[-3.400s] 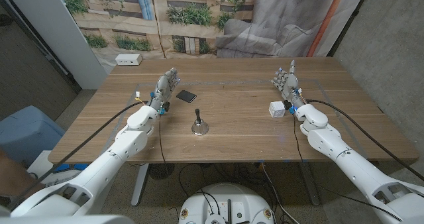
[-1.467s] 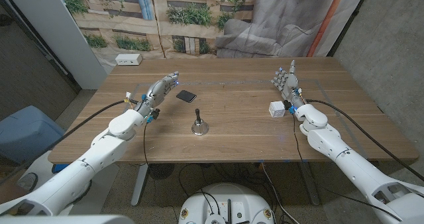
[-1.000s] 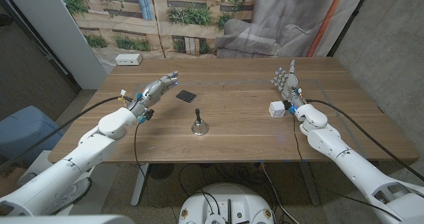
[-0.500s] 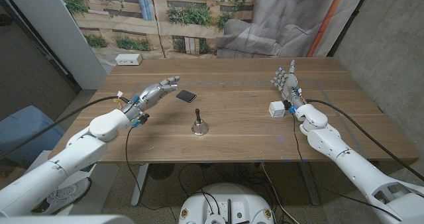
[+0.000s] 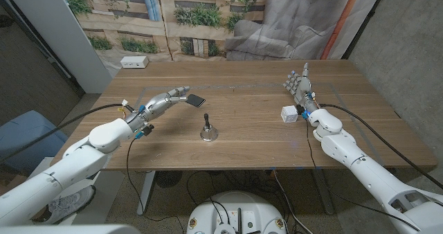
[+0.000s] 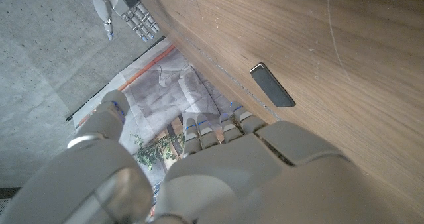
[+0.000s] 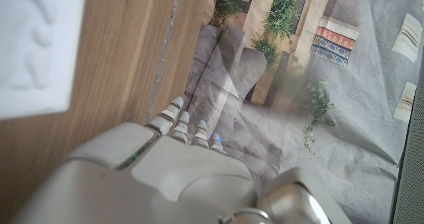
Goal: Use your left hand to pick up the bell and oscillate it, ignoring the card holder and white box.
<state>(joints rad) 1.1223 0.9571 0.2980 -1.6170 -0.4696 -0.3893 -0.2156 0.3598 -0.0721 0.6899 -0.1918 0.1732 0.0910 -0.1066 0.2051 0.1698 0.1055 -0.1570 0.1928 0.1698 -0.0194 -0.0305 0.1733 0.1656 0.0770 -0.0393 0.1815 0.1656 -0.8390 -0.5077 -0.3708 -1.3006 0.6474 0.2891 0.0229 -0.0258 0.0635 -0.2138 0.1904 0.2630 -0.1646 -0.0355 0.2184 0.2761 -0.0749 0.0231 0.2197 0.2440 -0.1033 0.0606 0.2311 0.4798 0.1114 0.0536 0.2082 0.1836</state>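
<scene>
The small metal bell (image 5: 206, 131) with a black handle stands upright near the table's middle. My left hand (image 5: 165, 100) hovers to its left and farther back, holding nothing, fingers stretched out toward the black card holder (image 5: 194, 100), with fingertips close to its left edge. In the left wrist view the card holder (image 6: 271, 85) lies on the wood beyond my left hand (image 6: 232, 164). My right hand (image 5: 299, 86) is held level, pointing to the back, with fingers apart, just behind the white box (image 5: 289, 113). The white box (image 7: 33, 45) also sits beside my right hand (image 7: 165, 174).
A white power strip (image 5: 133, 62) lies at the wooden table's (image 5: 242, 147) far left corner. A blue bin (image 5: 28, 133) stands on the floor to the left. A printed backdrop and grey cloth hang behind the table.
My left elbow has swung out to the left, and the hand has turned from pointing back to pointing right, reaching closer to the card holder. The right arm, bell and box have not moved.
</scene>
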